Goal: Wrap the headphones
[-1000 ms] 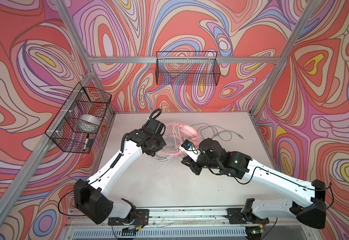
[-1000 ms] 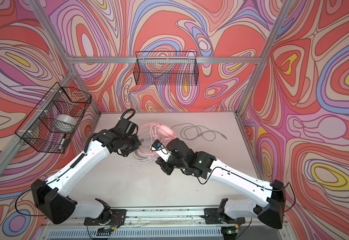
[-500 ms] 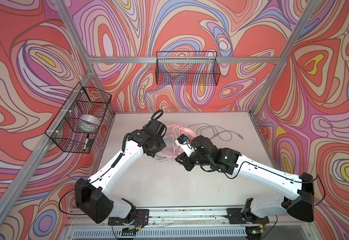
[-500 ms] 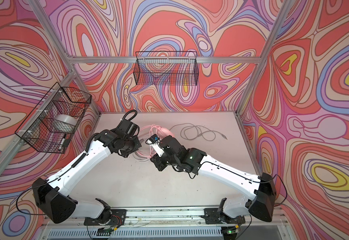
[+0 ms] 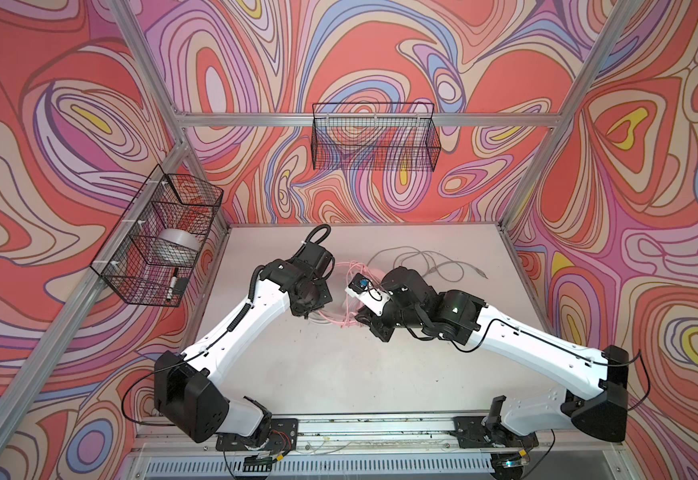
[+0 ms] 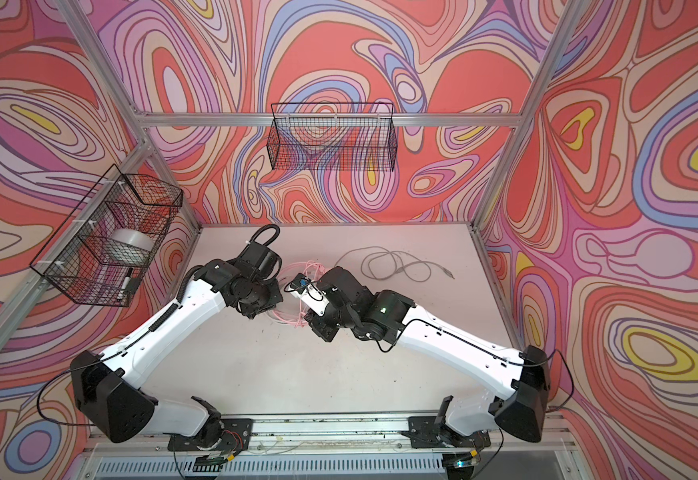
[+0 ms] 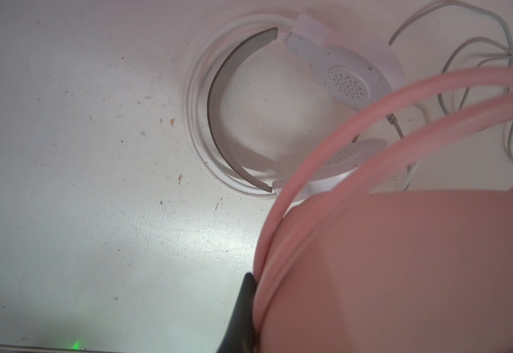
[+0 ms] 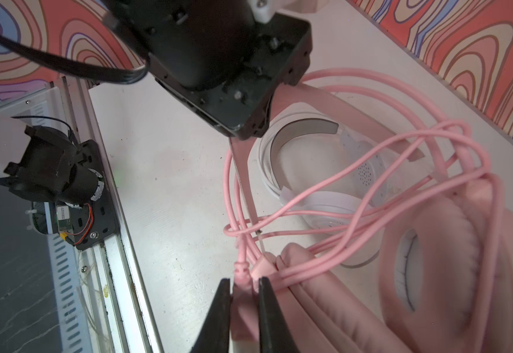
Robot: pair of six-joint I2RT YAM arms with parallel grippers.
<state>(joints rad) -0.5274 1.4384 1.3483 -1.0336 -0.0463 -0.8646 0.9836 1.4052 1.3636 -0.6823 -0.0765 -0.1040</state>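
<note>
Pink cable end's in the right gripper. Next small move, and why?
Probably open the right gripper to let go of the cable end, then grip again: the pink cable hangs in loose loops, and the left gripper grips the pink headset's band.

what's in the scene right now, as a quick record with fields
left gripper: shut on pink headset headband
right gripper: shut on plug end of pink cable
pink cable: loose loops draped over pink headset
white headset: lying on table, under the raised pink one
grey-white cable: loose on table, unwrapped
</note>
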